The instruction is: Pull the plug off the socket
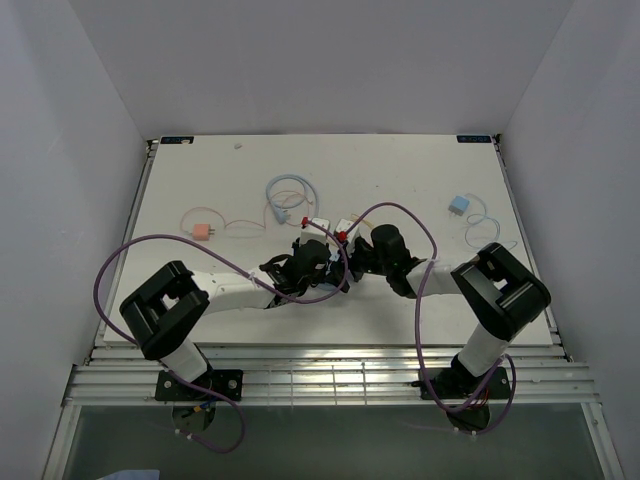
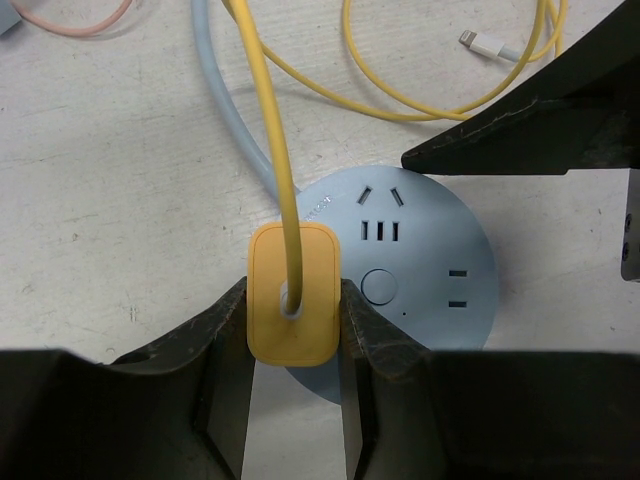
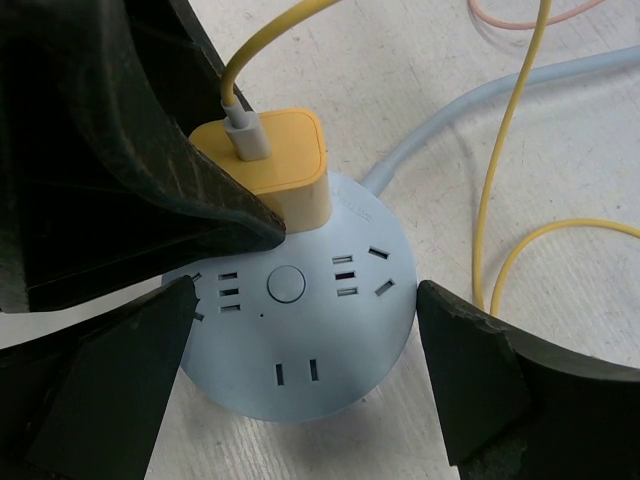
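The socket [image 3: 320,390] is a round, flat, light-blue puck on the white table; it also shows in the left wrist view [image 2: 430,250]. A yellow plug [image 2: 272,335] with a yellow cable [image 2: 265,110] stands in its edge slot, and shows in the right wrist view [image 3: 290,175]. My left gripper [image 2: 294,312] is shut on the plug, one finger on each side. My right gripper [image 3: 305,325] straddles the socket, with its fingertips [image 3: 455,350] at the puck's rim on both sides. In the top view both grippers [image 1: 335,255] meet mid-table and hide the socket.
The socket's pale-blue cord [image 2: 225,110] runs off to a coil [image 1: 290,190]. Loose yellow cable loops [image 3: 500,200] and a white connector [image 2: 490,45] lie beside the puck. A pink charger [image 1: 203,231] sits at the left, a blue charger [image 1: 457,205] at the right.
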`<control>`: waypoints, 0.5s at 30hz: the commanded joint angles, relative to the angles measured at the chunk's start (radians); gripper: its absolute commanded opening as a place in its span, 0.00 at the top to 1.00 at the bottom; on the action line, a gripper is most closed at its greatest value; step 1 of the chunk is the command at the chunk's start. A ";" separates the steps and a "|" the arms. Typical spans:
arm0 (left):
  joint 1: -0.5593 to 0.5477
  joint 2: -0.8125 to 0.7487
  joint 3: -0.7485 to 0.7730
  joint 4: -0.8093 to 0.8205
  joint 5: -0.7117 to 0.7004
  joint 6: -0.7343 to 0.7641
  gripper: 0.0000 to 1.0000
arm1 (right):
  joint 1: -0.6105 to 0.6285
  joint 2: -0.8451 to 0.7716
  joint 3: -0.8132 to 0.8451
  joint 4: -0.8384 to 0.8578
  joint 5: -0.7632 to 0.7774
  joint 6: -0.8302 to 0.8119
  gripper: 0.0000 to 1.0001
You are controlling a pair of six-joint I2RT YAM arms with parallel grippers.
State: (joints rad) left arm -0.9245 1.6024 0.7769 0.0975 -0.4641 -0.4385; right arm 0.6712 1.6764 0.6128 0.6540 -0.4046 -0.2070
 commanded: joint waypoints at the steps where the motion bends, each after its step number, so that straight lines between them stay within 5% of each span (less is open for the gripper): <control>1: -0.007 0.019 -0.001 -0.059 0.074 -0.023 1.00 | 0.024 0.042 -0.008 -0.099 -0.043 0.014 0.04; 15: -0.007 -0.013 -0.028 -0.045 0.094 0.017 1.00 | 0.018 -0.227 -0.045 -0.065 0.053 0.072 0.04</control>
State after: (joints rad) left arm -0.9264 1.6020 0.7769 0.1066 -0.4290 -0.4160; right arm 0.6827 1.5150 0.5713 0.5728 -0.3607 -0.1593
